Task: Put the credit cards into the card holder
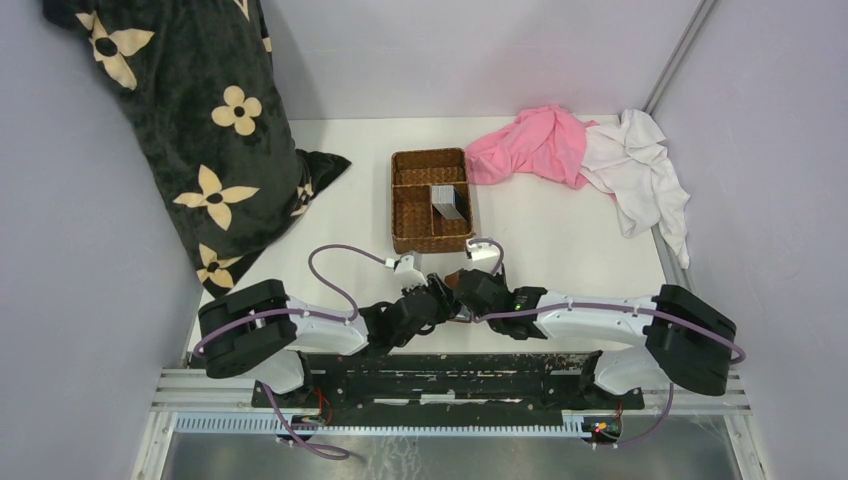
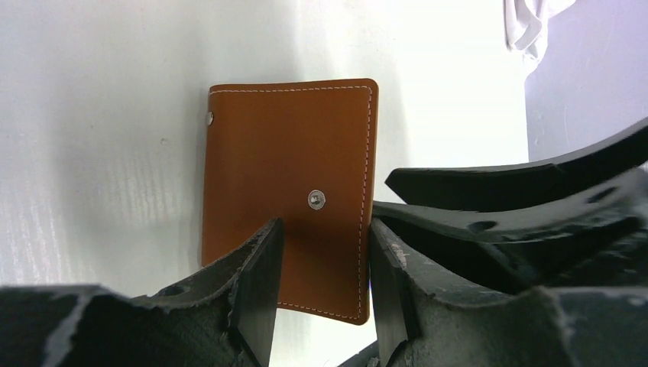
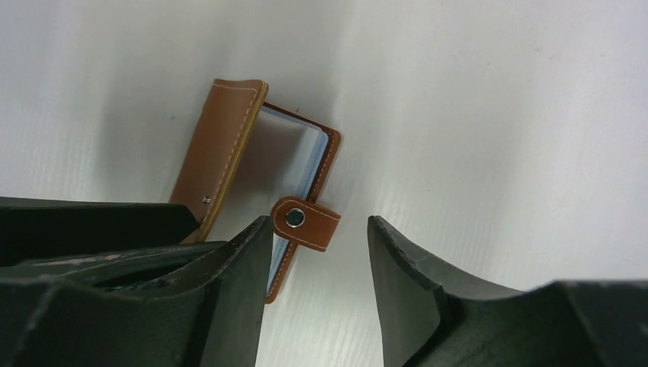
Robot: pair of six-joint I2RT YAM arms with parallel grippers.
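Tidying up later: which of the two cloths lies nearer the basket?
The pink cloth: it lies right beside the basket; the white cloth lies beyond it.

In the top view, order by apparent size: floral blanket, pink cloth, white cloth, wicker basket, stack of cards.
1. black floral blanket
2. white cloth, pink cloth and wicker basket: too alike to rank
3. stack of cards in the basket

A wicker basket point(image 1: 401, 205) sits mid-worktop point(image 1: 560, 245). A pink cloth point(image 1: 530, 145) and a white cloth point(image 1: 640, 165) lie at the far right corner. A black flowered blanket point(image 1: 190, 120) drapes the far left.
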